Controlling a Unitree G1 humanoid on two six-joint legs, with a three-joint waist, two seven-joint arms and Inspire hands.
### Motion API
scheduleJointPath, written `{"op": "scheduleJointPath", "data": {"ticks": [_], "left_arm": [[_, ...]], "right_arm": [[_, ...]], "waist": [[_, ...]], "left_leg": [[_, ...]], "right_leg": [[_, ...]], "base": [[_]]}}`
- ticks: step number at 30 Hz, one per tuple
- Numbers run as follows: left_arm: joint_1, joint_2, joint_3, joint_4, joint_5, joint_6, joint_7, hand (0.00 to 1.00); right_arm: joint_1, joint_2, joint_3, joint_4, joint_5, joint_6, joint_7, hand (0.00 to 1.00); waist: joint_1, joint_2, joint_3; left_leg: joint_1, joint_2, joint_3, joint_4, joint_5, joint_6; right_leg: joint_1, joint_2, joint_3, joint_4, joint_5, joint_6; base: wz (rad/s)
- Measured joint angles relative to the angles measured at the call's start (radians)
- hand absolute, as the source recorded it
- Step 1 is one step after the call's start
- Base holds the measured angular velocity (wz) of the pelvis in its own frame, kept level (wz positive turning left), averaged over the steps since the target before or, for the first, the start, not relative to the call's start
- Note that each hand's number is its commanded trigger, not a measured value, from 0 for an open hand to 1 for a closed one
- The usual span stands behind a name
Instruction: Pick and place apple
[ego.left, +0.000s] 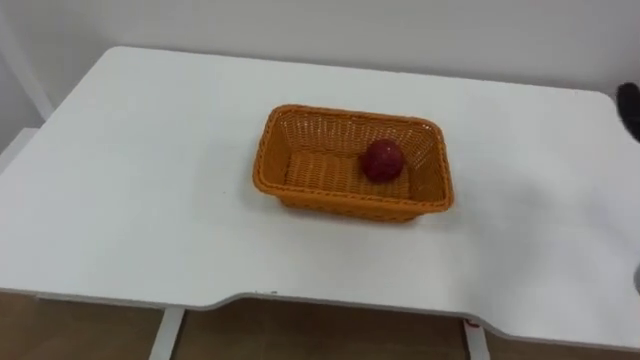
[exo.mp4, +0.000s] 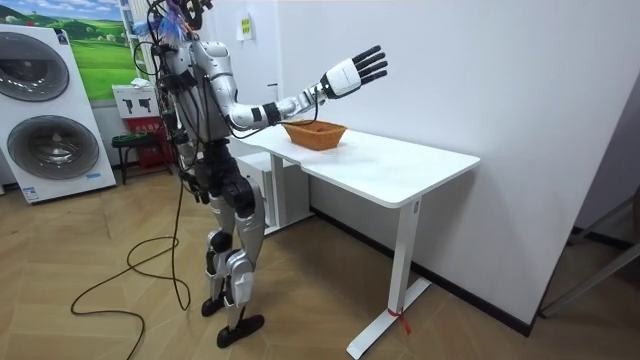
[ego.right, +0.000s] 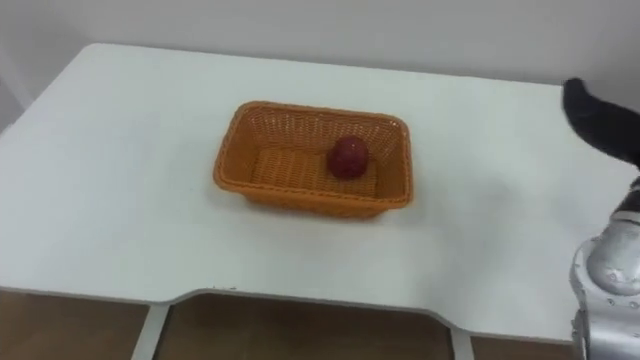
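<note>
both eye views look down from the robot's head, close over the white worktop (ego.left: 130, 200) and orange basket (ego.left: 330, 198); the room view stands well off to the side, sharing both.

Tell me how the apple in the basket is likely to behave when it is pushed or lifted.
The apple is round, so a push would probably roll it, but the walls of the basket around it should stop it. It looks smooth and firm, so it likely keeps its shape in a grasp yet may slip.
</note>
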Motion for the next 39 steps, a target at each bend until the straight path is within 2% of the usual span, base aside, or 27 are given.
{"op": "scheduleJointPath", "data": {"ticks": [3,4,5,6,8,10,12,14,16,19,21,24,26,29,32,39], "left_arm": [[0.006,0.000,0.029,-0.002,0.000,0.002,0.012,0.00],[0.009,0.001,0.040,-0.003,-0.001,0.003,0.013,0.00],[0.010,0.001,0.048,-0.004,0.000,0.004,0.013,0.00],[0.016,0.001,0.055,-0.011,-0.001,0.007,0.016,0.00],[0.024,0.001,0.055,-0.020,-0.003,0.009,0.019,0.00],[0.029,0.001,0.051,-0.021,-0.001,0.022,0.027,0.00],[0.030,0.001,0.053,-0.024,0.000,0.026,0.031,0.00],[0.022,-0.002,0.053,-0.024,0.001,0.032,0.031,0.00],[0.018,-0.010,0.051,-0.023,0.005,0.034,0.030,0.00],[0.016,-0.013,0.050,-0.029,0.006,0.039,0.026,0.00],[0.011,-0.012,0.050,-0.032,0.008,0.046,0.023,0.00],[0.010,-0.014,0.050,-0.028,0.021,0.047,0.021,0.00],[0.008,-0.019,0.050,-0.028,0.028,0.047,0.017,0.00],[0.012,-0.028,0.051,-0.022,0.029,0.055,0.015,0.00],[0.016,-0.039,0.050,-0.022,0.029,0.067,0.010,0.00],[0.011,-0.051,0.049,-0.023,0.028,0.075,0.002,0.00]], "right_arm": [[0.028,0.000,-0.063,0.087,0.026,-0.006,-0.080,0.00],[0.038,0.000,-0.083,0.143,0.049,-0.006,-0.113,0.00],[0.045,0.000,-0.093,0.178,0.053,-0.006,-0.126,0.00],[0.070,0.000,-0.105,0.241,0.065,-0.001,-0.151,0.00],[0.107,0.004,-0.105,0.314,0.110,0.004,-0.172,0.00],[0.141,0.008,-0.095,0.457,0.168,0.019,-0.182,0.00],[0.168,0.024,-0.086,0.583,0.208,0.024,-0.169,0.00],[0.175,0.046,-0.084,0.720,0.261,0.039,-0.138,0.00],[0.178,0.074,-0.038,0.874,0.292,0.066,-0.077,0.00],[0.178,0.112,-0.005,0.973,0.299,0.106,0.008,0.00],[0.178,0.114,0.034,1.011,0.322,0.109,0.038,0.00],[0.176,0.119,0.105,1.085,0.322,0.108,0.096,0.00],[0.174,0.128,0.118,1.128,0.324,0.114,0.134,0.00],[0.174,0.141,0.158,1.160,0.357,0.141,0.201,0.00],[0.176,0.159,0.192,1.176,0.378,0.150,0.277,0.00],[0.157,0.171,0.261,1.246,0.402,0.188,0.467,0.00]], "waist": [[-0.017,0.000,0.0034],[-0.020,-0.004,0.0069],[-0.025,-0.006,0.0057],[-0.026,-0.010,0.0005],[-0.027,-0.004,0.0020],[-0.030,0.000,-0.0073],[-0.026,0.002,-0.0108],[-0.029,0.007,-0.0097],[-0.026,0.017,-0.0076],[-0.026,0.026,-0.0038],[-0.025,0.031,0.0000],[-0.015,0.028,0.0009],[-0.002,0.029,0.0014],[0.007,0.030,0.0012],[0.003,0.033,0.0015],[0.001,0.058,0.0021]], "left_leg": [[-0.003,0.001,0.005,-0.010,0.000,-0.001],[-0.002,0.001,0.007,-0.012,0.000,-0.001],[-0.002,0.001,0.008,-0.012,0.000,-0.001],[-0.001,0.001,0.009,-0.012,0.000,-0.001],[-0.002,0.001,0.014,-0.012,0.000,0.000],[-0.006,0.000,0.015,-0.011,0.000,0.000],[-0.005,0.000,0.013,-0.012,0.000,0.000],[-0.006,0.000,0.012,-0.012,0.000,0.000],[-0.001,0.002,0.021,-0.014,0.000,0.000],[0.002,0.005,0.031,-0.013,0.000,0.000],[-0.001,0.005,0.031,-0.015,0.000,0.000],[0.001,0.005,0.032,-0.012,-0.004,0.001],[0.001,0.004,0.032,-0.013,-0.004,0.002],[0.000,0.004,0.029,-0.013,-0.005,0.004],[-0.001,0.003,0.023,-0.013,-0.005,0.003],[0.002,0.002,0.019,-0.012,-0.005,0.003]], "right_leg": [[-0.002,0.000,0.000,0.000,0.000,0.000],[-0.002,0.000,0.003,-0.001,0.000,0.000],[-0.002,0.000,0.004,-0.002,0.000,0.000],[-0.002,0.000,0.007,-0.003,0.000,0.000],[-0.004,0.001,0.020,-0.005,0.000,0.000],[0.000,0.003,0.025,-0.012,0.002,0.001],[0.000,0.002,0.026,-0.012,0.002,0.001],[0.000,0.002,0.024,-0.013,0.002,0.001],[0.003,0.002,0.026,-0.011,0.002,0.001],[0.003,0.003,0.030,-0.010,0.003,0.000],[0.000,0.003,0.035,-0.007,0.003,0.000],[-0.003,0.004,0.042,-0.015,0.002,0.001],[-0.004,0.003,0.042,-0.015,0.001,0.002],[-0.003,0.002,0.041,-0.015,0.002,0.004],[-0.003,0.001,0.030,-0.018,0.002,0.004],[0.001,0.001,0.023,-0.015,0.002,0.004]], "base": [[-0.05],[-0.04],[-0.04],[-0.06],[-0.08],[-0.02],[0.02],[0.02],[-0.06],[-0.08],[0.00],[0.00],[0.00],[0.00],[0.03],[0.00]]}}
